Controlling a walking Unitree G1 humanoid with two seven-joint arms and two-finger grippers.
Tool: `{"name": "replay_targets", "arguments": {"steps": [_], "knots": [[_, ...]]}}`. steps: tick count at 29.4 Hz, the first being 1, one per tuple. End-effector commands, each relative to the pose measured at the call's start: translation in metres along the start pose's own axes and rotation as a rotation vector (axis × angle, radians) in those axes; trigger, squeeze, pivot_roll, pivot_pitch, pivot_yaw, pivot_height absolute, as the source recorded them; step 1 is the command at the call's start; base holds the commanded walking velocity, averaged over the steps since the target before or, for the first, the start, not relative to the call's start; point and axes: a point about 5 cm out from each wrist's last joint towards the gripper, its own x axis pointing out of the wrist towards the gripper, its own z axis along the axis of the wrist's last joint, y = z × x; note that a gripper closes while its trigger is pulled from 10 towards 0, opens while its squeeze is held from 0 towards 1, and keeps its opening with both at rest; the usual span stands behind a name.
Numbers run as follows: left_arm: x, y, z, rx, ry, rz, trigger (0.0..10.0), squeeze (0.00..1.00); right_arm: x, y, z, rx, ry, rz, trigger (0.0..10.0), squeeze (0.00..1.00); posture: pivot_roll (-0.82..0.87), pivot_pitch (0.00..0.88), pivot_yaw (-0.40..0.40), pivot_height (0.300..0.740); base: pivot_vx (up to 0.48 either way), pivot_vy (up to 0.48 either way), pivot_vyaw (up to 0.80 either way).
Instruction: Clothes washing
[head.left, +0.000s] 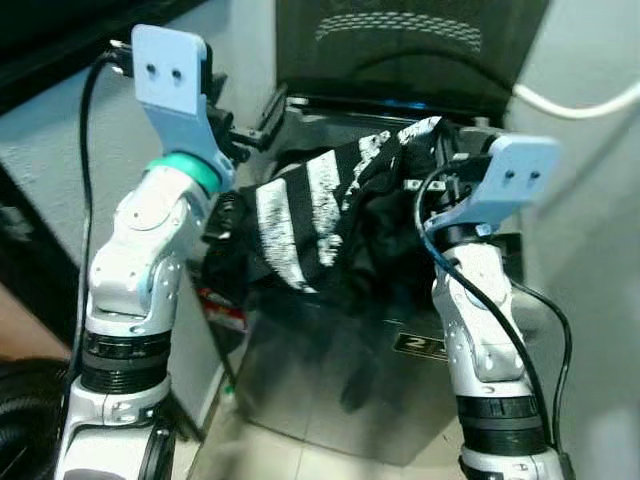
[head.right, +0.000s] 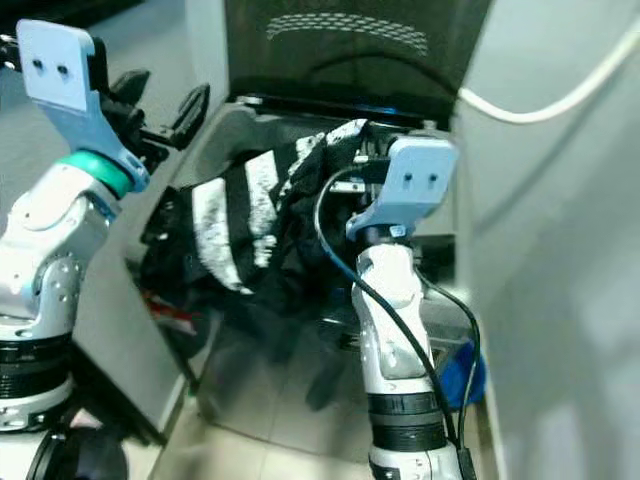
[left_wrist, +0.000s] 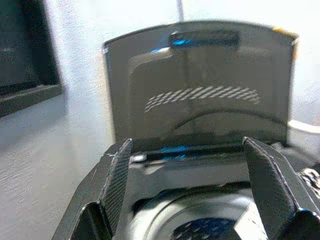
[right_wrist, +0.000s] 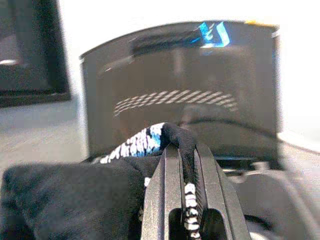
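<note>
Washer (head.left: 330, 380): top-loader, lid (left_wrist: 200, 85) raised upright at its back; drum seen below in the left wrist view.
Garment (head.left: 310, 215): black with white stripes, held above the washer's opening, draped over its front edge.
Right gripper (right_wrist: 186, 165): fingers clamped on the garment.
Left gripper (left_wrist: 192, 185): fingers spread wide, nothing held, above the washer's left rim.

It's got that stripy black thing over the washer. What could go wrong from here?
Two risks, I think. Much of the garment hangs over the washer's front edge, outside the tub, so if the right end effector, shut on a small fold of it, lets go here, it may slide to the floor. The left end effector is open beside the cloth and holds nothing, so the fold is the sole grip and could slip.
</note>
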Motion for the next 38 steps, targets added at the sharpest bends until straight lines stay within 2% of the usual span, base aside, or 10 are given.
{"name": "replay_targets", "arguments": {"steps": [1,8,11,15,17,28,38], "knots": [[0.000,0.000,-0.001,0.010,0.000,0.004,10.0,0.00,0.001,0.003,0.004,0.015,-0.029,0.005,10.0,0.00,0.14,0.000,0.084,0.740,0.000,0.000,-0.80],[0.001,-0.001,-0.001,0.021,-0.007,0.007,10.0,0.00,0.002,0.007,0.007,0.008,-0.044,0.027,10.0,0.00,0.14,0.000,0.083,0.740,0.000,0.000,-0.80],[0.001,-0.001,0.000,0.027,-0.022,0.015,10.0,0.00,0.002,0.012,0.010,-0.009,-0.070,0.078,10.0,0.00,0.14,0.000,0.082,0.740,0.000,0.000,-0.54],[0.001,-0.004,-0.003,0.024,-0.023,0.033,10.0,0.00,0.002,0.029,0.016,-0.022,-0.119,0.210,10.0,0.00,0.14,0.000,0.072,0.740,0.461,0.000,0.00],[0.001,-0.005,-0.004,0.022,-0.022,0.033,10.0,0.00,0.001,0.031,0.017,-0.020,-0.124,0.226,10.0,0.00,0.14,0.000,0.070,0.740,0.461,0.000,0.00],[0.000,-0.006,-0.006,0.014,-0.018,0.036,10.0,0.00,0.001,0.028,0.013,-0.024,-0.107,0.213,10.0,0.00,0.13,0.000,0.065,0.740,0.454,0.000,0.00],[-0.001,-0.011,-0.008,0.003,-0.012,0.011,10.0,0.00,0.000,0.023,0.013,-0.037,-0.107,0.198,10.0,0.00,0.13,0.000,0.065,0.740,0.000,0.000,0.00]]}}
